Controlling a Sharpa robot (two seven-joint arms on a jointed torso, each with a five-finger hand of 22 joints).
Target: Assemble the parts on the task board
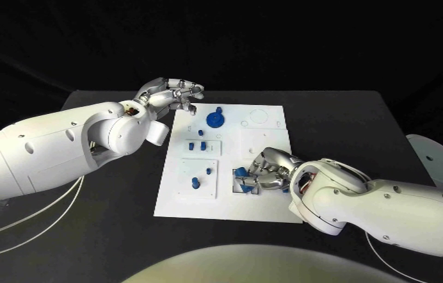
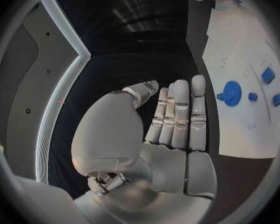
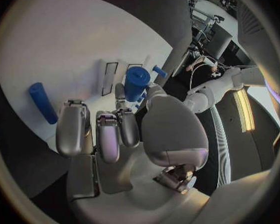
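The right hand [image 1: 265, 171] pinches an upright blue peg [image 3: 136, 83] over the white board [image 1: 263, 200], while the left hand [image 1: 173, 95] hovers released at the board's far corner

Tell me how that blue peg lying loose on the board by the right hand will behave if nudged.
The blue peg looks like a smooth round cylinder lying on its side on the white board, so it will probably roll if pushed sideways. It seems rigid, likely plastic, and probably light. Its smooth surface may slip in the right hand's metal fingers.
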